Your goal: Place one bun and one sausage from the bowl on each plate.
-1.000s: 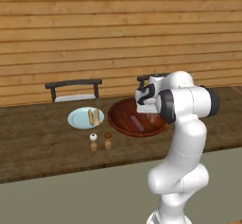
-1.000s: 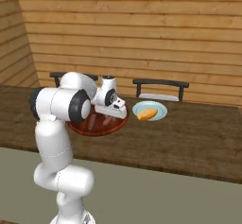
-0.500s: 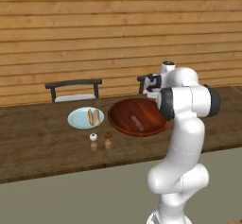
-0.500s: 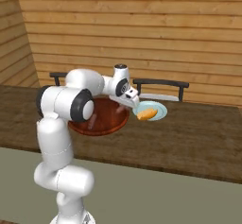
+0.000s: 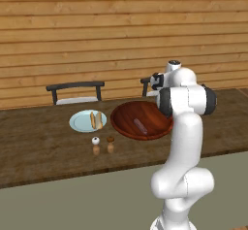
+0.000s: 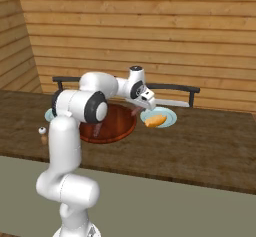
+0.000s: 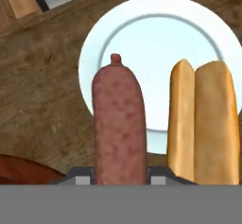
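Observation:
My gripper (image 7: 119, 176) is shut on a reddish sausage (image 7: 118, 124), which hangs over the left part of a pale blue plate (image 7: 156, 53). A tan bun (image 7: 208, 124) lies on that plate, to the right of the sausage. In the right base view the gripper (image 6: 145, 102) hovers at the near left rim of this plate (image 6: 167, 116), just past the brown bowl (image 6: 112, 131). Another sausage (image 5: 140, 125) lies in the bowl (image 5: 127, 112). The other plate (image 5: 80, 122) sits left of the bowl with a bun on it.
Two small shakers (image 5: 96, 145) (image 5: 110, 144) stand on the wooden table in front of the left plate. Dark chairs (image 5: 75, 90) (image 6: 172, 88) stand at the table's far side, before a wooden plank wall.
The gripper has swung from above the bowl over to the right plate, carrying the sausage with it. Nothing else has moved.

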{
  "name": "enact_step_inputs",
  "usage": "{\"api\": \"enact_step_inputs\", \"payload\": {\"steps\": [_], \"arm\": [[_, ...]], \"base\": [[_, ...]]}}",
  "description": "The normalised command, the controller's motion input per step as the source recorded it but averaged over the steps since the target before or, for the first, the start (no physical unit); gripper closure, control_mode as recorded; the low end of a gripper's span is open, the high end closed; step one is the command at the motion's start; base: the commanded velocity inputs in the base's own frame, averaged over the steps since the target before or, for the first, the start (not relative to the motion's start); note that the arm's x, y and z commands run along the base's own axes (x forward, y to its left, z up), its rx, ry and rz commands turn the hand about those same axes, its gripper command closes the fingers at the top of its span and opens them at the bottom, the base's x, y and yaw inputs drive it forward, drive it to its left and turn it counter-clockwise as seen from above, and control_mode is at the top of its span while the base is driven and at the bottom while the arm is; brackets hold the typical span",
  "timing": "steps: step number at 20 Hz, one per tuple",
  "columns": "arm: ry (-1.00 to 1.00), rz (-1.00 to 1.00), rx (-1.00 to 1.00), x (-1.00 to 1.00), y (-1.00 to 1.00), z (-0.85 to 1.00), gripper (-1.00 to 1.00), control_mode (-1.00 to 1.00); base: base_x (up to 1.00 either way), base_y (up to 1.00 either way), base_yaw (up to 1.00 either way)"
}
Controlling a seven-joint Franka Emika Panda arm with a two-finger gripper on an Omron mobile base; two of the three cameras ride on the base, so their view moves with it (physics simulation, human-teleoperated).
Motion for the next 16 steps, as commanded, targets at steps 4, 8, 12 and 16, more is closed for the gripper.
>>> {"api": "enact_step_inputs", "payload": {"steps": [4, 8, 12, 16], "arm": [[0.0, -0.09, -0.06, 0.68, -0.54, -0.2, -1.0, -1.0], [0.0, 0.0, 0.0, 0.43, -0.16, -0.03, -1.0, -1.0], [0.0, 0.0, 0.0, 0.09, 0.0, -0.06, -1.0, -1.0], [-0.2, 0.02, 0.0, -0.78, 0.3, 0.64, -1.0, -1.0]], "base": [[0.0, 0.0, 0.0], [0.0, 0.0, 0.0], [0.0, 0.0, 0.0], [0.0, 0.0, 0.0]]}}
